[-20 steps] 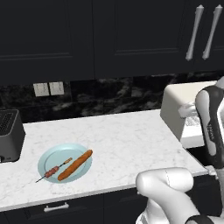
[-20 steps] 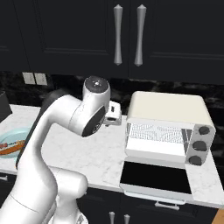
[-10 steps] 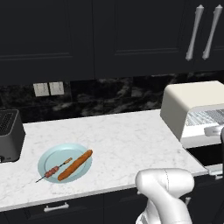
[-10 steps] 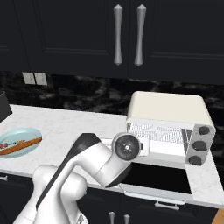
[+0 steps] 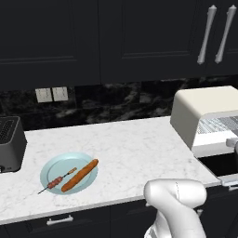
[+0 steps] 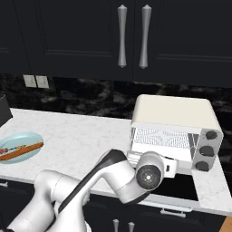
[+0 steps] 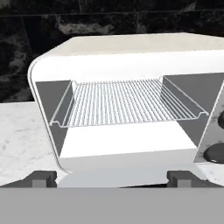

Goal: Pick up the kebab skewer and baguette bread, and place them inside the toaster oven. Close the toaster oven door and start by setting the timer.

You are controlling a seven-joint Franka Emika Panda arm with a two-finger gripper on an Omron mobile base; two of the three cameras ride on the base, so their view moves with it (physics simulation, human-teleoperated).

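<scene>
The toaster oven [image 7: 127, 109] is standing open, its wire rack [image 7: 127, 103] bare, facing the empty gripper [image 7: 112, 177], whose fingers are spreading wide apart. Kebab skewer [image 5: 58, 180] and baguette bread [image 5: 80, 175] are lying side by side on the blue plate [image 5: 51, 165], well apart from the oven.

Toaster oven [image 5: 204, 116]: right side cut off at the frame's right edge in the left base view. Toaster oven door [image 6: 181, 186]: left part hidden behind the arm.

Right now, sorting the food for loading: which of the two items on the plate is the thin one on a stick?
The kebab skewer: a thin dark stick with small reddish chunks, lying beside the thicker orange-brown baguette on the blue plate.
</scene>
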